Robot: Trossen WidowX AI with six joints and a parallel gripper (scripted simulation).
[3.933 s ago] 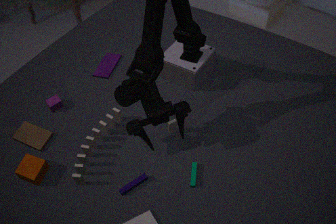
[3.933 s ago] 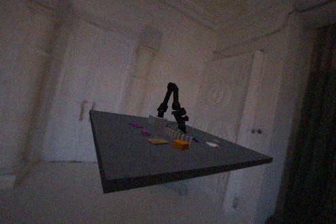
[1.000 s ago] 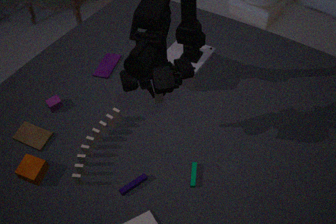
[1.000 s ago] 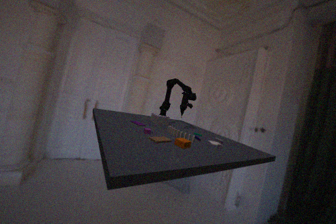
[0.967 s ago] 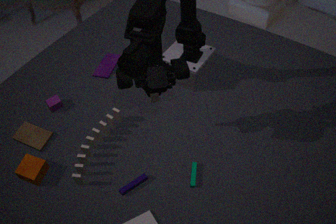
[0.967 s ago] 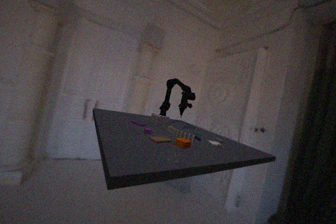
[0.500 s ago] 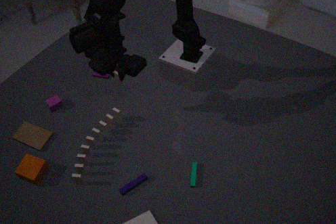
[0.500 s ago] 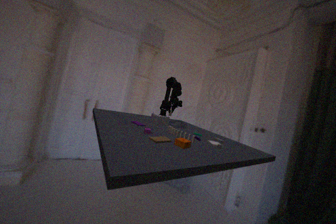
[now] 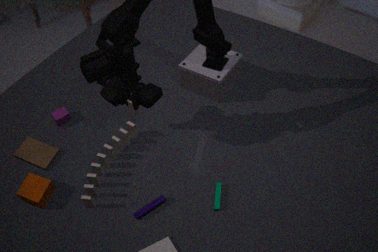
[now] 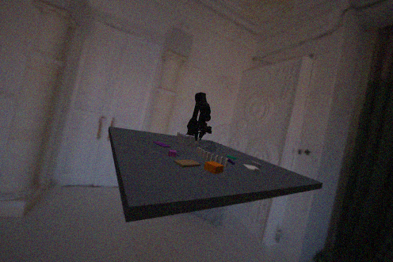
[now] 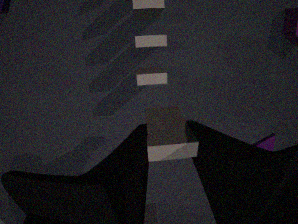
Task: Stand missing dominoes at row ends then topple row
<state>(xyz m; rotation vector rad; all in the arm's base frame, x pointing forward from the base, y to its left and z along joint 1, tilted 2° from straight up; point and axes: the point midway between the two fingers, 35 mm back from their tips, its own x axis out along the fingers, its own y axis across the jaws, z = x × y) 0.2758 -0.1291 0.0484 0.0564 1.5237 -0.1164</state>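
Fingers, one pair: pinching a pale domino by its two narrow sides. Held domino: upright, long axis near vertical, broad faces roughly parallel to those of the nearest domino in the standing row; located just beyond the row's arm-side end, apart from it. Its foot: contact with the tabletop cannot be told. White slab, beyond the row's far end: cut off in the top view. Exterior view: held domino too small and dark to make out.
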